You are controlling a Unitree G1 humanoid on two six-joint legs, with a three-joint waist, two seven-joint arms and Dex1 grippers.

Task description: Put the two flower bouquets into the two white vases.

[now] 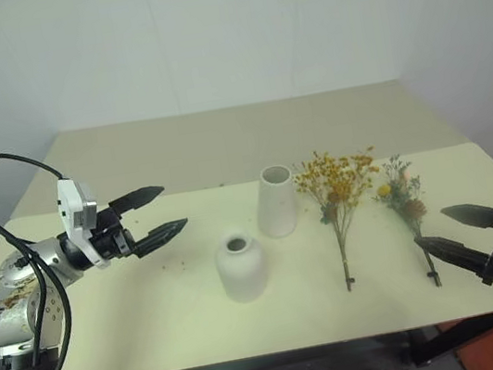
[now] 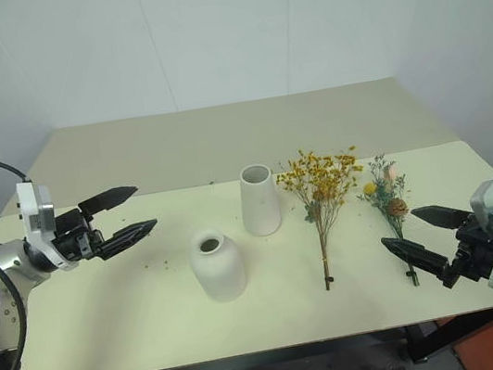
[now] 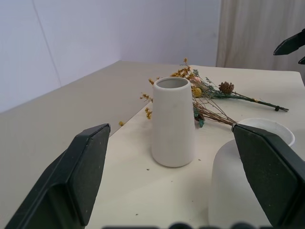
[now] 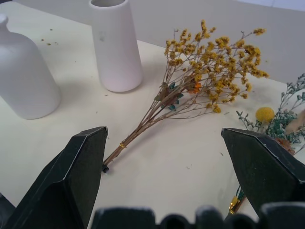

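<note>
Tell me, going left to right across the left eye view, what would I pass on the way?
left gripper → squat rounded vase → taller slim vase → bushy yellow-orange bouquet → smaller grey-green bouquet → right gripper

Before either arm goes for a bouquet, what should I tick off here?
1. Left pincer open, holding nothing: ok.
2. Right pincer open, holding nothing: ok.
3. Yellow bouquet lying flat on the table, stem free: ok.
4. Grey-green bouquet lying flat, stem end right by the right pincer: ok.
5. Tall vase and squat vase upright, mouths unblocked: ok.
6. Bouquets in vases: not ok, none yet.
</note>
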